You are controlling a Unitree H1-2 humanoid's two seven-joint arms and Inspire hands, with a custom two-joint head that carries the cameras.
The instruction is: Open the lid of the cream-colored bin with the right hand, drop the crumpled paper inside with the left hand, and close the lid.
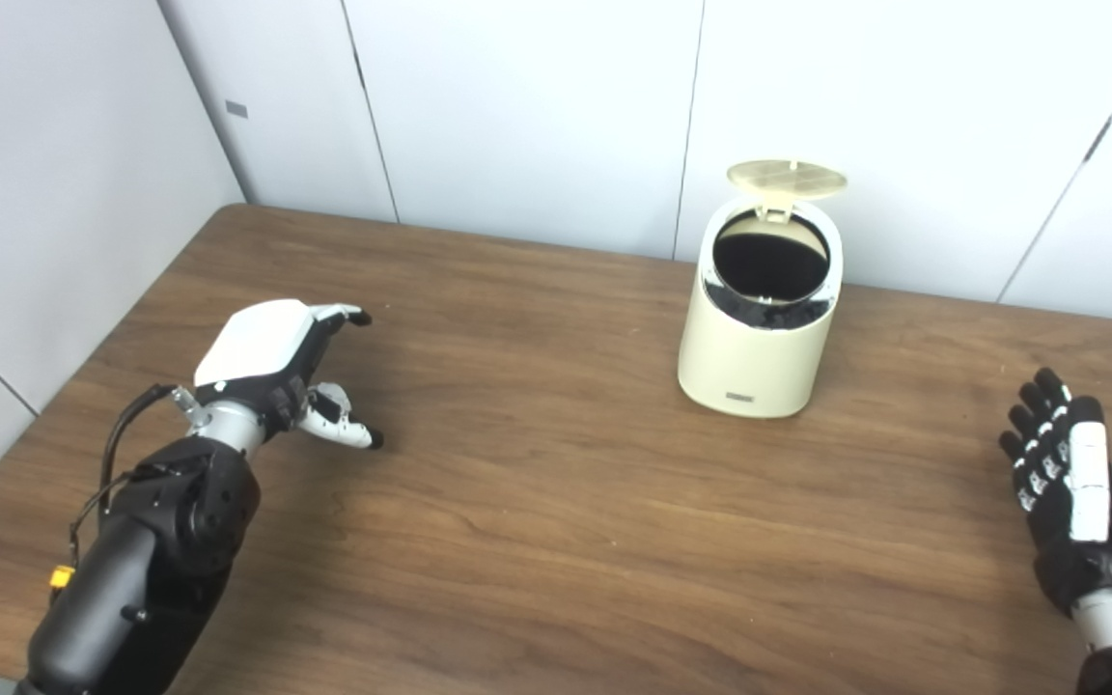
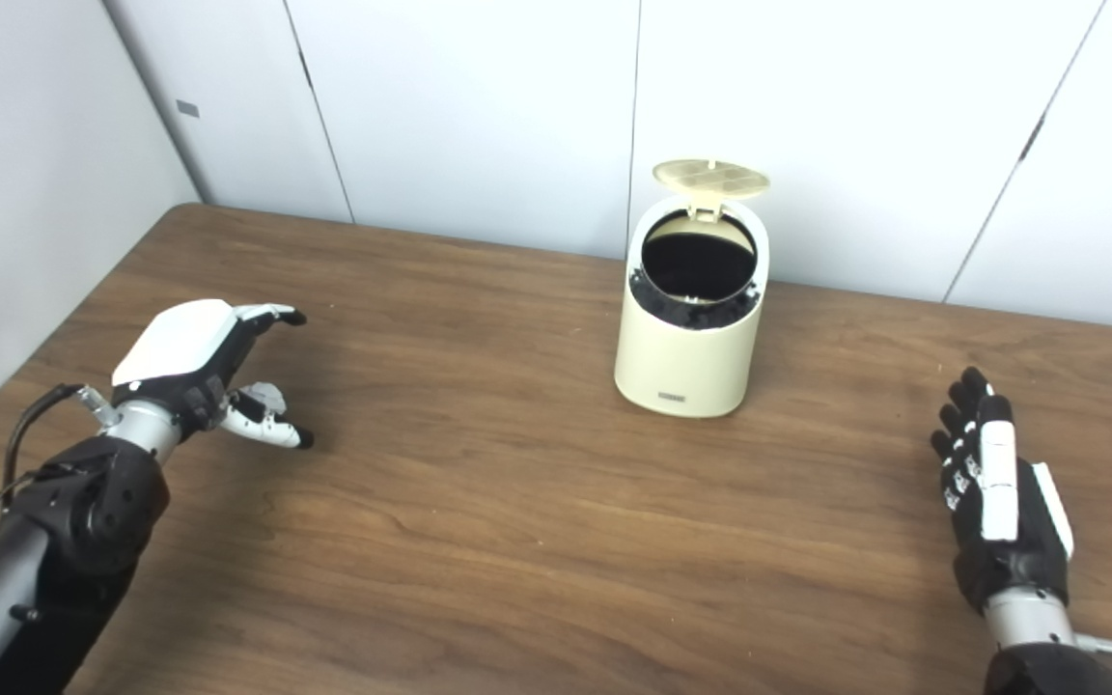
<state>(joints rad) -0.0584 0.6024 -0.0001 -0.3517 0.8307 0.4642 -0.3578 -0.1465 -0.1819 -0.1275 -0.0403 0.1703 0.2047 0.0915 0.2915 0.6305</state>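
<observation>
At table's far side — upright bin (image 1: pixel 759 328), lid (image 1: pixel 787 179) raised, maybe level.

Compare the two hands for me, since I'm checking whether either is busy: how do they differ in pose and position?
The left hand shows its white back, fingers curved forward and thumb spread below; the right hand is turned edge-on, fingers straight and together, pointing away. The left hand sits left of the cream-colored bin; the right hand sits nearer the camera, to the bin's right. Both are open, hold nothing, and are well apart from the bin, whose lid stands open.
</observation>
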